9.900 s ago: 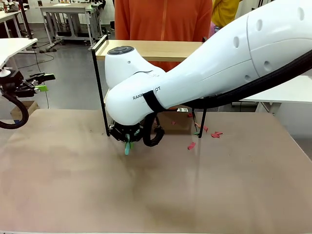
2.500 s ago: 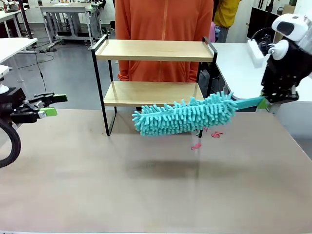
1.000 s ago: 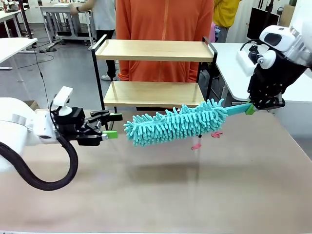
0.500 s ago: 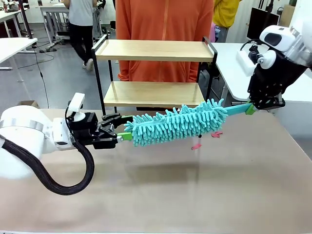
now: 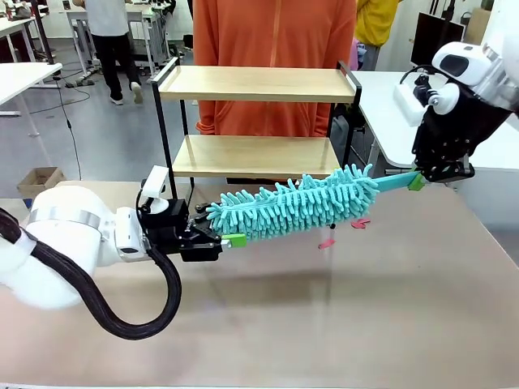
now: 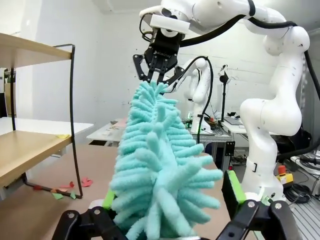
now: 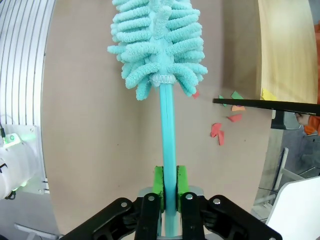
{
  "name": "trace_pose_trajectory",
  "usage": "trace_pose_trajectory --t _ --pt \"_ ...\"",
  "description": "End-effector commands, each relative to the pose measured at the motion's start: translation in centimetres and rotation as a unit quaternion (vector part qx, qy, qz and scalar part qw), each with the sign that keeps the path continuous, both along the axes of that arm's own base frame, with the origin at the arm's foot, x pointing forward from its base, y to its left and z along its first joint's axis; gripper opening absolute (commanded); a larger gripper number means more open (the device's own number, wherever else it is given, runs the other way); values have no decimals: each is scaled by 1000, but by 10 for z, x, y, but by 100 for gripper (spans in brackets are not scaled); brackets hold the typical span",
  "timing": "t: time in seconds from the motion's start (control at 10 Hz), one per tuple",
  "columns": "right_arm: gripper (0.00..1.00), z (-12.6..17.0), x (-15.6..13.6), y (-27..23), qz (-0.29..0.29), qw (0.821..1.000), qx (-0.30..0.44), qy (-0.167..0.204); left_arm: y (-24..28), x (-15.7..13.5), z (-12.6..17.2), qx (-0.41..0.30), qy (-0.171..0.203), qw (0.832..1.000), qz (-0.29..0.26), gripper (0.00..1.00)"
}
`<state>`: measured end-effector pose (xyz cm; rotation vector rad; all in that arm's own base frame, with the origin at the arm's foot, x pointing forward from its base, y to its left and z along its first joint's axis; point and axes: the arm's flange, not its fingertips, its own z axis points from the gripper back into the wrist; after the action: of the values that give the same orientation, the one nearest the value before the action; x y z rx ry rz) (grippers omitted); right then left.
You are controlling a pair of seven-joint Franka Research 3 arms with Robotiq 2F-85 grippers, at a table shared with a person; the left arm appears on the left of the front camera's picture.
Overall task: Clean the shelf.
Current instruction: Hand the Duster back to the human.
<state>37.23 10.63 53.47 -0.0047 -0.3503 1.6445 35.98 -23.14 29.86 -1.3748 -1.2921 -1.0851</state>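
Note:
The shelf (image 5: 255, 83), two light wooden boards in a thin black frame, stands at the table's far side. In front of its lower board a fluffy turquoise duster (image 5: 292, 204) hangs level in the air. My right gripper (image 5: 418, 181) is shut on the duster's handle (image 7: 168, 130), as the right wrist view (image 7: 169, 186) shows. My left gripper (image 5: 220, 228) is open, its green-padded fingers (image 6: 232, 185) straddling the free tip of the duster head (image 6: 160, 165) with a gap on one side. The shelf's boards (image 6: 25, 150) lie to the left in the left wrist view.
Small red, pink and green paper scraps (image 5: 327, 241) lie on the brown table top near the shelf's right legs (image 7: 220, 131). A person in an orange top (image 5: 272, 32) stands right behind the shelf. A white table (image 5: 405, 121) stands at the right.
My left arm has swung right across the table, and its open fingers now reach around the duster's tip. The right arm has lifted the duster and carried it to the right.

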Motion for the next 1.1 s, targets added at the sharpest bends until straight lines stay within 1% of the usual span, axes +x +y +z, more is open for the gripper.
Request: trace_pose_trajectory --t 0.0,0.2,0.4,0.5,0.6,0.7,0.9,1.0 --pt "13 2 1 -2 9 1000 16 -3 -5 -16 0 -20 -23 999 13 100" --pt "13 2 1 -2 9 1000 16 -3 -9 -14 1 -35 -25 999 6 100" --pt "13 2 1 -2 9 1000 16 -3 -12 -11 -3 -28 -17 999 -9 100" --pt "13 2 1 -2 9 1000 16 -3 -11 -12 -3 -24 -12 1000 -14 45" --pt "13 2 1 -2 9 1000 16 -3 -12 -11 -3 -24 -13 999 -17 44" --pt "13 2 1 -2 9 1000 16 -3 -11 -11 -3 -22 -13 999 -20 0" --pt "13 2 1 -2 9 1000 16 -3 -9 -10 -4 -20 -17 999 -21 0" --pt "13 2 1 -2 9 1000 16 -3 -9 -9 -4 -19 -18 999 -23 18"
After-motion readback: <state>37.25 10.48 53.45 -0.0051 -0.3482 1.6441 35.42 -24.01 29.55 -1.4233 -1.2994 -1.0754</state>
